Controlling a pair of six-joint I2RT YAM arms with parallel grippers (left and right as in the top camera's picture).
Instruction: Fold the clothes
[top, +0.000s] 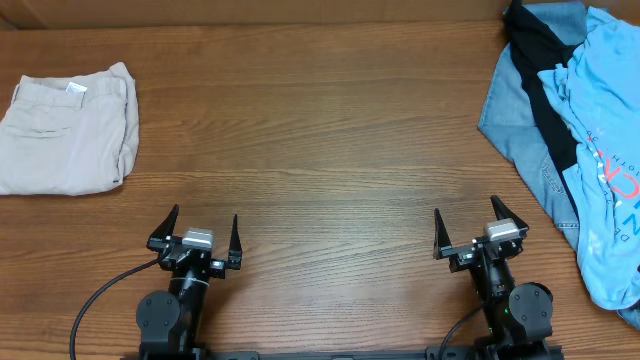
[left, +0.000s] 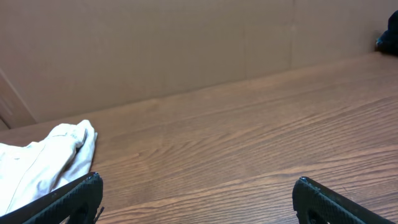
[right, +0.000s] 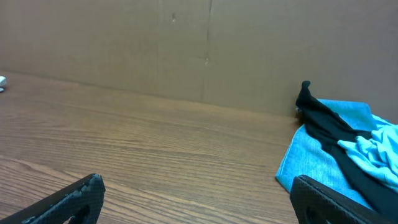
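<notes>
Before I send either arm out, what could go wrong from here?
1. The light blue T-shirt, black garment and denim piece overlap in one pile; the open right gripper may lift one and drag the others along.
2. That pile runs out of the overhead view on the right, so its edges are unseen.
3. The khaki shorts lie folded at far left; a sweep by the open left gripper could undo them.

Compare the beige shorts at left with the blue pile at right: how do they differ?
The beige shorts lie folded flat and neat; the blue pile is loose and crumpled. The shorts are one plain colour; the pile mixes light blue, denim and black. Both rest on the table.
</notes>
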